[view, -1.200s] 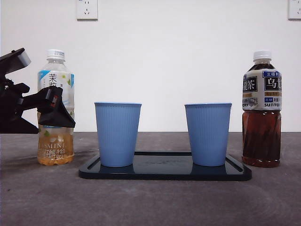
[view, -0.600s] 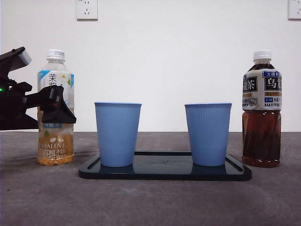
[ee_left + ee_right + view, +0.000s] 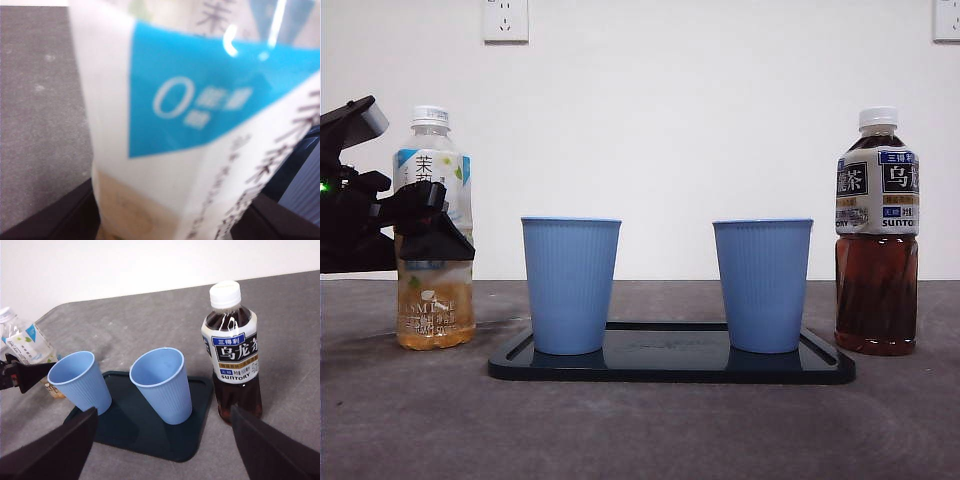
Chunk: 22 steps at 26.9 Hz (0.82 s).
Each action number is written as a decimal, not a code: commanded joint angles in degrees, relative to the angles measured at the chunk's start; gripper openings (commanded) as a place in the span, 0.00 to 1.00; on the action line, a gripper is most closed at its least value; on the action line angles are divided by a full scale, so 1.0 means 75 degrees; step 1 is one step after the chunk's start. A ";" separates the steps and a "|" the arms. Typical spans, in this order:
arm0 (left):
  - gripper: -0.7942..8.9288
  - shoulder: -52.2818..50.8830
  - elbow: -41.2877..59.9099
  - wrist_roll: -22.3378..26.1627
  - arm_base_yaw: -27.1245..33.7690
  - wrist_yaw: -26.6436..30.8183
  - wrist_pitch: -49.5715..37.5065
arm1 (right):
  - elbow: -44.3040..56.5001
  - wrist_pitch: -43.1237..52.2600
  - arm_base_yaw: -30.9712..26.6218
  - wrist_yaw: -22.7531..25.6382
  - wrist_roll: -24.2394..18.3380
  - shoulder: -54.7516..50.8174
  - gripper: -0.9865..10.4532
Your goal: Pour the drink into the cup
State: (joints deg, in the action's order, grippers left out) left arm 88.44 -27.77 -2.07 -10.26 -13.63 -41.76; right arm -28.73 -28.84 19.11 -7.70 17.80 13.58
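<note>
A jasmine tea bottle (image 3: 433, 300) with a white cap and pale yellow tea stands at the left, leaning slightly. My left gripper (image 3: 430, 225) is shut on its middle, reaching in from the left edge. The bottle's label (image 3: 175, 100) fills the left wrist view, between the jaws of my left gripper (image 3: 160, 220). Two empty blue cups (image 3: 570, 285) (image 3: 762, 285) stand upright on a dark tray (image 3: 670, 365). My right gripper (image 3: 162, 440) is open and empty, high above the tray, and out of the front view.
A dark oolong tea bottle (image 3: 876, 240) with a white cap stands right of the tray; it also shows in the right wrist view (image 3: 232, 350). A white wall with two sockets (image 3: 505, 20) (image 3: 947, 20) is behind the grey table.
My left gripper and the jasmine tea bottle in it have shifted a little to the left, and the bottle now leans slightly. The cups, tray and oolong bottle have not moved.
</note>
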 commanded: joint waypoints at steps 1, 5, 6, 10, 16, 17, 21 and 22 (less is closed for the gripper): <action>0.39 -0.0122 -0.0020 -0.0003 0.0009 0.0044 0.0256 | -0.0099 0.0003 0.0035 0.0023 -0.0146 0.0003 0.46; 0.39 -0.0702 -0.0152 0.0294 0.0009 0.0047 0.1113 | -0.0099 -0.0009 0.0035 0.0023 -0.0239 0.0003 0.46; 0.39 -0.0866 -0.0224 0.0437 0.0009 0.0047 0.1422 | -0.0099 -0.0009 0.0035 0.0023 -0.0239 0.0003 0.46; 0.39 -0.1658 -0.0766 0.1189 0.0009 0.0277 0.3185 | -0.0099 -0.0015 0.0035 0.0023 -0.0265 0.0003 0.46; 0.39 -0.2489 -0.1778 0.2264 0.0009 0.0653 0.5482 | -0.0099 -0.0146 0.0035 0.0020 -0.0323 0.0003 0.46; 0.39 -0.2591 -0.1958 0.2483 0.0009 0.0734 0.5878 | -0.0099 -0.0172 0.0035 0.0020 -0.0332 0.0003 0.46; 0.39 -0.2908 -0.2634 0.3311 -0.0041 0.1102 0.7393 | -0.0099 -0.0221 0.0035 0.0020 -0.0481 0.0003 0.46; 0.38 -0.2961 -0.2786 0.3477 -0.0064 0.1239 0.7697 | -0.0099 -0.0221 0.0035 0.0020 -0.0495 0.0003 0.46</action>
State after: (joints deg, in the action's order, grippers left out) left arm 66.57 -46.63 19.35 -10.41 -4.78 15.57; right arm -28.73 -30.83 19.11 -7.68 15.11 13.58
